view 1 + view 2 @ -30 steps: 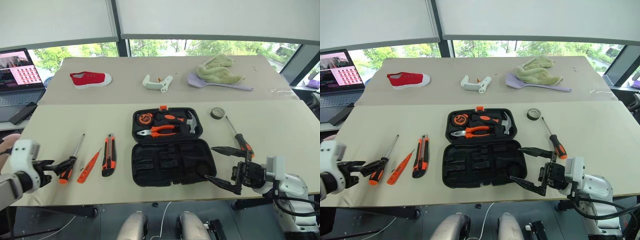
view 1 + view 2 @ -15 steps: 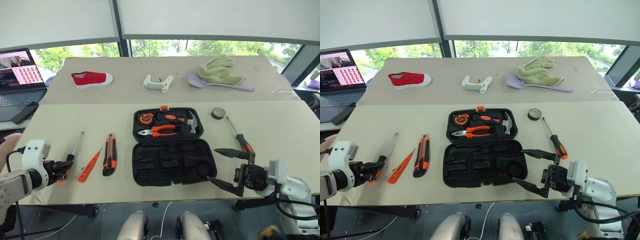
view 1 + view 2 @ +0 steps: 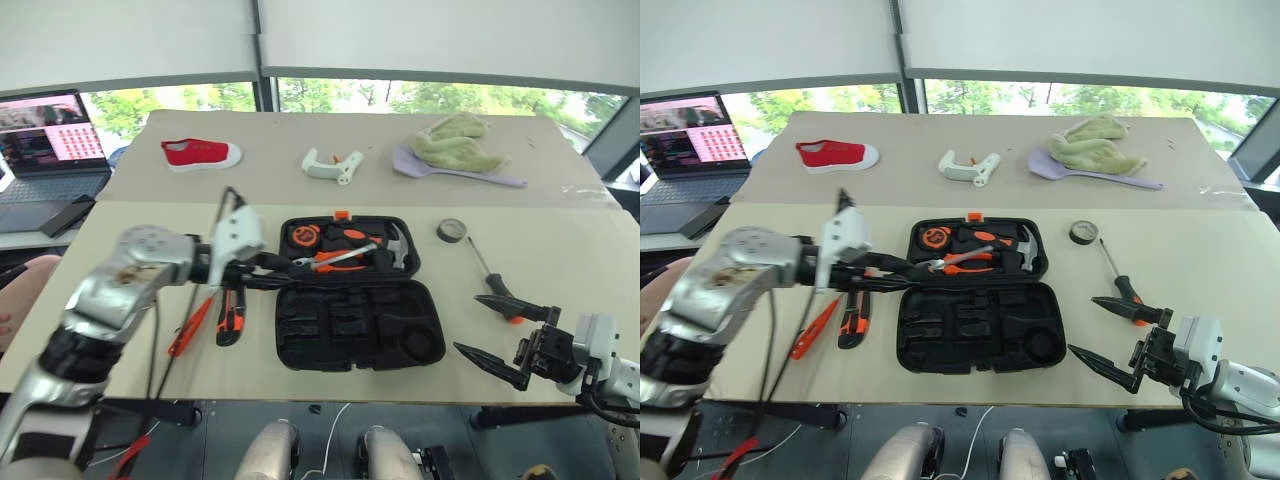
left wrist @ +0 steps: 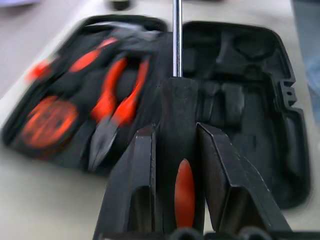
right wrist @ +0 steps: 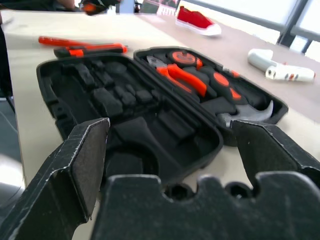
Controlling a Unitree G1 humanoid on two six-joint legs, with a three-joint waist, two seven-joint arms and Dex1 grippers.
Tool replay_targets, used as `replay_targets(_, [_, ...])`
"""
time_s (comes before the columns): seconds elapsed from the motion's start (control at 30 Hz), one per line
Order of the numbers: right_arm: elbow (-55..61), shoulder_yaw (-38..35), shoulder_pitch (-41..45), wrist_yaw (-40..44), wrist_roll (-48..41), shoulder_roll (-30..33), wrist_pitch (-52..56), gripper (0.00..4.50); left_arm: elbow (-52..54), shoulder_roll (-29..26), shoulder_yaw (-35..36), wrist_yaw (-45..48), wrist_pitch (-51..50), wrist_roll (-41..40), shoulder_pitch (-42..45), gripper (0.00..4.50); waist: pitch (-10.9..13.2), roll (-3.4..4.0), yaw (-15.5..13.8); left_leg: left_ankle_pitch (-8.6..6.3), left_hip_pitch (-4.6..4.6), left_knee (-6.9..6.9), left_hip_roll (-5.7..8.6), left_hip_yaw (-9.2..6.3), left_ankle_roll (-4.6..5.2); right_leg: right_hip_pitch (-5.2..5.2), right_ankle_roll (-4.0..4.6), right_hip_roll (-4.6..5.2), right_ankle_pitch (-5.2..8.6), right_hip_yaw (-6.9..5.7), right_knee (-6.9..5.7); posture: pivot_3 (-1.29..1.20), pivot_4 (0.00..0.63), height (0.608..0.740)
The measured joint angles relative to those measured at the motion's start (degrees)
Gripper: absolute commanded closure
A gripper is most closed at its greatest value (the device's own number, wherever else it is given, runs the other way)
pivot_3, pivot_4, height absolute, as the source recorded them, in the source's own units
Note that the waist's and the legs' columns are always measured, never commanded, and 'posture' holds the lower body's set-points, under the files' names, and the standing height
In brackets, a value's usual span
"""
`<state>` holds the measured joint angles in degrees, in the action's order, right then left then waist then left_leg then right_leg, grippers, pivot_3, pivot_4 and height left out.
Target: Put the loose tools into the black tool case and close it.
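Over table [image 3: 560, 270], gripped screwdriver [image 4: 176, 110] pointing caseward

Black tool case [image 3: 360, 325] open flat; screwdriver [image 4: 176, 150] (black-orange) over it, clamped.

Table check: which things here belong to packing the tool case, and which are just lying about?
Job: black tool case, open; screwdriver held in the left gripper; second screwdriver; tester screwdriver; utility knife; tape roll.

Lying about: red shoe; white tool; green cloth; laptop.
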<state>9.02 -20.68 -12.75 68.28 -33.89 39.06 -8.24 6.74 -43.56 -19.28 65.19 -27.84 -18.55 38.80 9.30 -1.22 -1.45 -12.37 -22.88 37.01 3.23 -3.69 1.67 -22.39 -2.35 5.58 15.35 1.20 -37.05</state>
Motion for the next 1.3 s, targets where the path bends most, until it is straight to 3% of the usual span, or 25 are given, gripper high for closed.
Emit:
replay_targets(0.2, [6.2,-0.1,-3.9,-3.8,-0.1,-0.7,2.3,0.00,-10.1,7.5,-8.3,0.9,5.5,10.2,3.9,3.73,0.0,-0.06,1.7,-0.03,0.00,0.00,-0.11,0.11,0.05,-0.07,-0.03,-0.12,0.02,0.14,-0.01,0.00,0.150,0.740])
replay_targets(0.57, [8.5,-0.2,-4.8,-6.4,-0.1,-1.4,2.9,0.00,-11.3,11.2,-8.9,0.2,3.6,15.7,4.3,3.73,0.0,-0.05,1.1,-0.05,0.03,0.25,-0.09,0.11,0.09,0.05,-0.10,-0.09,0.03,0.12,-0.07,0.00,0.150,0.740])
replay_targets(0.63, [8.7,-0.2,-4.8,-6.5,-0.1,-1.4,3.4,0.00,-11.1,11.3,-8.9,0.3,3.6,16.3,4.3,2.72,0.0,-0.05,1.0,-0.05,0.05,0.26,-0.09,0.11,0.09,0.06,-0.09,-0.09,0.03,0.12,-0.08,0.00,0.150,0.740])
replay_targets(0.77, [9.0,-0.2,-4.6,-6.5,-0.4,-1.3,4.2,0.00,-9.4,11.4,-8.4,0.6,4.7,16.1,3.2,1.47,0.0,-0.05,0.9,-0.05,0.05,0.29,-0.10,0.11,0.09,0.06,-0.10,-0.09,0.03,0.13,-0.09,0.00,0.150,0.740])
replay_targets(1.07, [9.0,-0.2,-3.7,-6.0,-0.6,-0.8,5.0,0.00,-4.9,13.9,-0.4,-2.1,4.2,10.7,0.1,1.47,0.0,-0.05,0.9,-0.06,0.04,0.32,-0.10,0.10,0.10,0.05,-0.10,-0.08,0.02,0.14,-0.09,0.00,0.150,0.740])
replay_targets(1.17, [8.9,-0.2,-3.7,-6.0,-0.6,-0.8,5.0,0.00,-5.1,13.4,-0.4,-2.3,6.0,11.4,-2.7,2.23,0.0,-0.05,0.9,-0.06,0.04,0.31,-0.10,0.11,0.10,0.04,-0.10,-0.09,0.02,0.15,-0.10,0.00,0.150,0.740])
replay_targets(1.3, [8.9,-0.1,-3.8,-6.0,-0.6,-1.0,5.0,0.00,-6.4,13.8,-0.4,-2.8,7.9,11.5,-4.1,3.80,0.0,-0.05,0.6,-0.06,0.04,0.34,-0.07,0.11,0.10,0.07,-0.11,-0.05,0.02,0.14,-0.09,0.00,0.150,0.740])
